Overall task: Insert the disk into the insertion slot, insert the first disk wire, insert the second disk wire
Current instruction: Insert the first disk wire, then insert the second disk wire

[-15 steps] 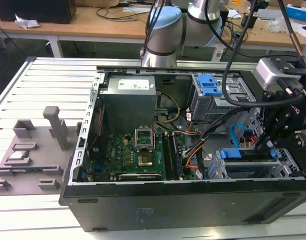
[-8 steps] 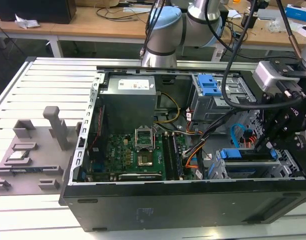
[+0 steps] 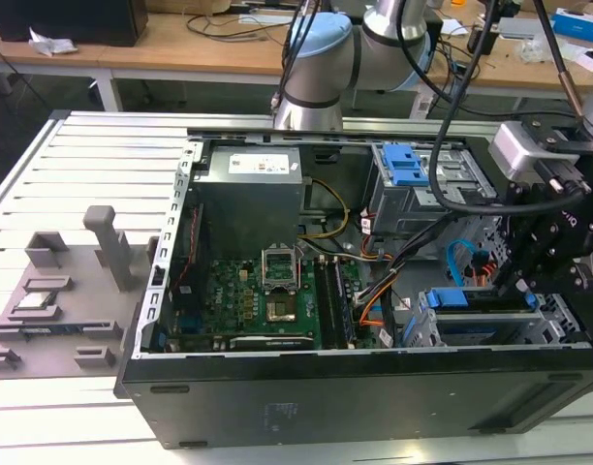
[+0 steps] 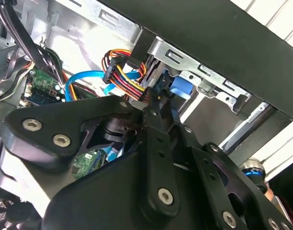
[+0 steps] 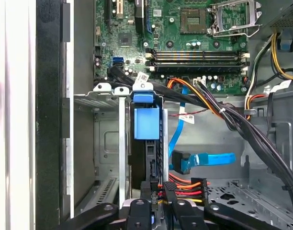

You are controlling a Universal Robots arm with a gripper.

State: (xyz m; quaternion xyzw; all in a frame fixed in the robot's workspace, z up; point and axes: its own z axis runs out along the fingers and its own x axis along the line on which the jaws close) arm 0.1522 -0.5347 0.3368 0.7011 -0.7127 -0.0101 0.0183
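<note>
**Inside the open computer case (image 3: 306,397): power connector (image 5: 182,185) pinched at the edge of the seated disk (image 5: 146,124)**

In the first wrist view, the disk in its bright blue carrier, already standing in the insertion slot (image 5: 106,143), a silver sheet-metal bay beside the case wall. Right at the disk's near edge, the gripper (image 5: 158,197), fingers drawn narrow and pinching the black power connector. Trailing from it, red, orange and yellow wires (image 4: 125,76). Contact between connector and drive socket: impossible to tell, hidden behind the fingers. Just beside, a blue data cable (image 5: 208,159) lying loose over the perforated floor, plugged into nothing at this end. Farther off, the green motherboard (image 5: 185,48).

Judged as the first-wire step, with the disk step done.

To do it well:
- Hold the connector square to the drive's edge, not tilted.
- Match its keyed shape to the socket before pressing.
- Push straight along the drive's length, gently, to avoid bending contacts or shoving the disk out of place in the bay.
- Grip the connector body, never the wires.
- Watch the thick black cable bundle (image 5: 252,129) passing close by, likely to snag or drag the connector sideways.
- Leave the blue data cable clear of the fingers.
</note>
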